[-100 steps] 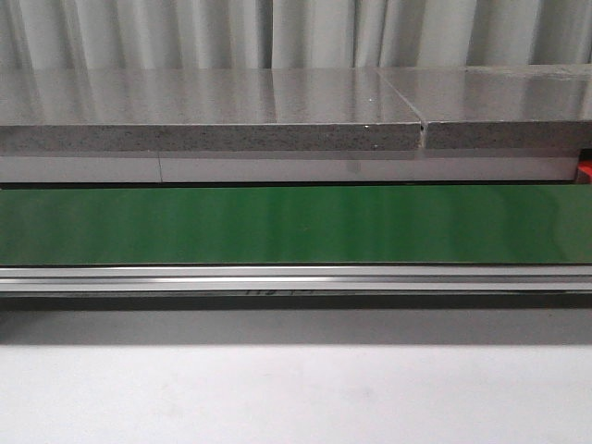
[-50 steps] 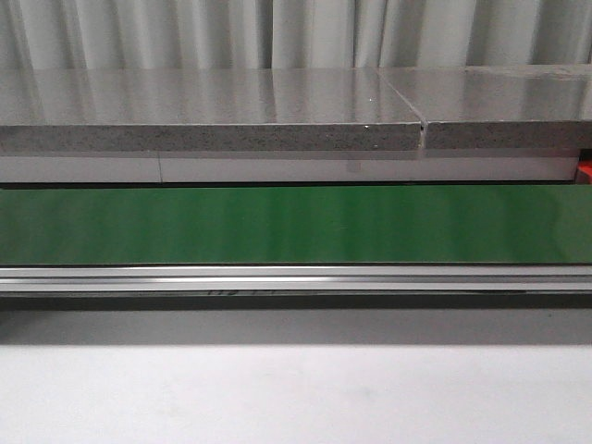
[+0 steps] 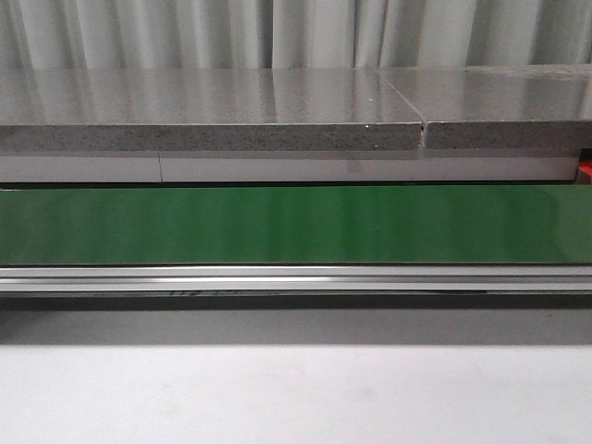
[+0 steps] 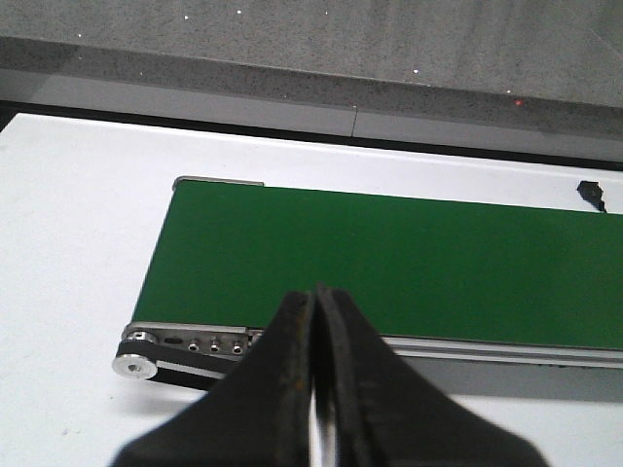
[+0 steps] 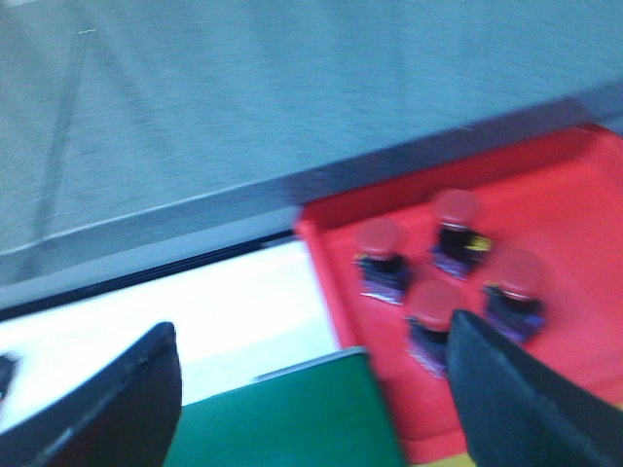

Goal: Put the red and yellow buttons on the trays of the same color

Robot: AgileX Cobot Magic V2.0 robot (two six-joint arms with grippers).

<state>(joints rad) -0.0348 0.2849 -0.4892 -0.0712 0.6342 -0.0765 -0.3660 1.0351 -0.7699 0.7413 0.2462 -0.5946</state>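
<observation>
1. Two tools show, each only in its own wrist view; neither appears in the front view.
2. Left tool: dark fingers pressed together, clenched on nothing, poised over the near rail of the conveyor.
3. Green belt beyond the left tool carries nothing on the stretch shown; its roller end lies on the white worktop, toward that worktop's edge.
4. Small black object on the white worktop past the belt's far side; too small to identify.
5. Right tool: fingers spread wide, released, nothing between them. View blurred.
6. Between the spread fingers, the belt's end meets the red tray, which lies just beside it.
7. Four red buttons on the red tray in a loose cluster: one nearest the tray's corner by the white worktop, one further in, one nearest the tool, one alongside it. All upright on dark bases.
8. Sliver of yellow at the tray's near edge; cannot tell what it is.
9. Front view: belt runs full width, bare, with a grey stone slab behind it and curtain beyond. Red sliver at far right.
</observation>
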